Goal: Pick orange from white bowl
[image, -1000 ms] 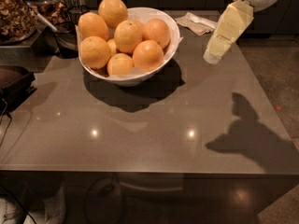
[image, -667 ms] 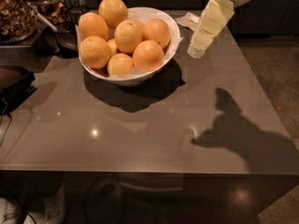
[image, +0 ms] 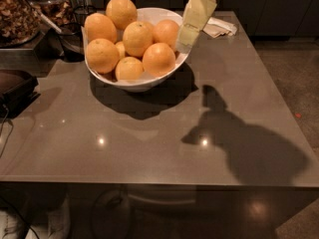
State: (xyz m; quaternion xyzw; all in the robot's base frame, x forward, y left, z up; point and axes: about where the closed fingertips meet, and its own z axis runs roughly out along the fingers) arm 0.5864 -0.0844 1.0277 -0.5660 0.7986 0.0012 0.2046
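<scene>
Here's the cream-coloured gripper (image: 184,40), slanting down from the top over the right rim of the white bowl (image: 149,81), its tip just beside the orange (image: 166,31) on that side. Spread or pressed together, I can't tell from here. That orange sits in the bowl against the far right wall, packed in with the other oranges (image: 102,55). The bowl stands at the back of the grey table (image: 149,143), a crumpled white napkin (image: 219,28) lies behind the gripper, and the arm's shadow (image: 244,143) falls across the tabletop.

The white bowl (image: 149,81) was set near the far edge of the bench (image: 149,143), with oranges (image: 137,38) piled in it. The gripper (image: 183,40) was held over its right rim.
</scene>
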